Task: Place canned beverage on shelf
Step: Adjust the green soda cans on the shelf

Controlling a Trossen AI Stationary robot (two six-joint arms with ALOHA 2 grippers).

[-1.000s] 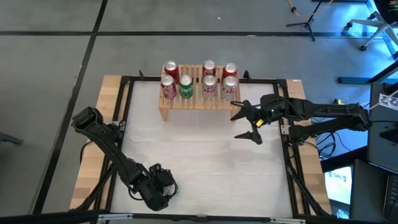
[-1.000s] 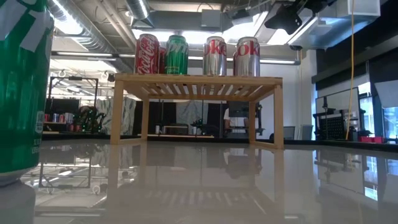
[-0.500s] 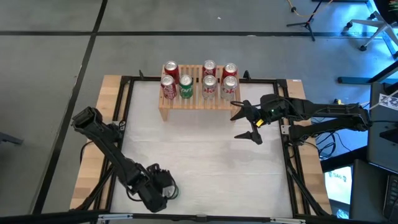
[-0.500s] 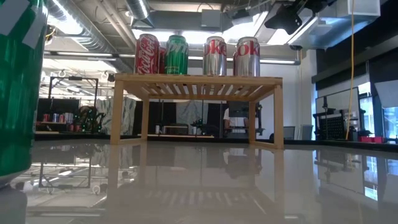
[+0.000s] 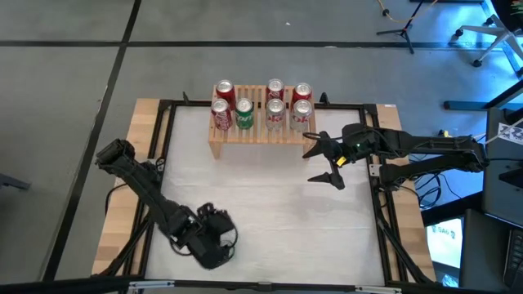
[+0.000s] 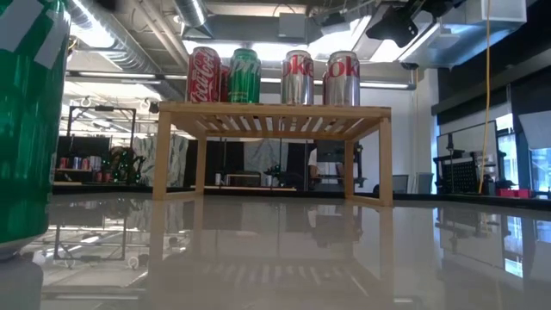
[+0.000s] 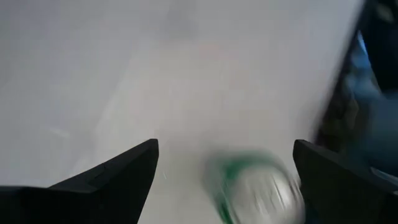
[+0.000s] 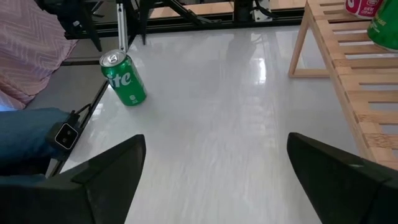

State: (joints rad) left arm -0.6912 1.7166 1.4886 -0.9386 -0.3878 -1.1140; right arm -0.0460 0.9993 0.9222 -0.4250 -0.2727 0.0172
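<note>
One green Sprite can (image 8: 124, 78) is left to be shelved; it is seen standing upright on the bench (image 5: 270, 204) near the near edge, left of the middle, and nothing is gripping it. In the left wrist view the same can shows blurred between the left arm's fingers, with a gap on either side. The left claw (image 5: 214, 245) is held spread above that can, so the step in hand is judged to be rising away from it.

The shelf (image 5: 253, 144) stands at the far edge of the bench, about midway along it. Seven cans are already standing on its slatted top: in the front row a red Coca-Cola can (image 5: 220, 115), a green can (image 5: 244, 113) and two silver-and-red Diet Coke cans (image 5: 274, 112), and in the back row three more. One free place seems to remain in the back row, behind the green can.

The right claw (image 5: 325, 165) is held spread and empty near the shelf's right end, well apart from the loose can.
</note>
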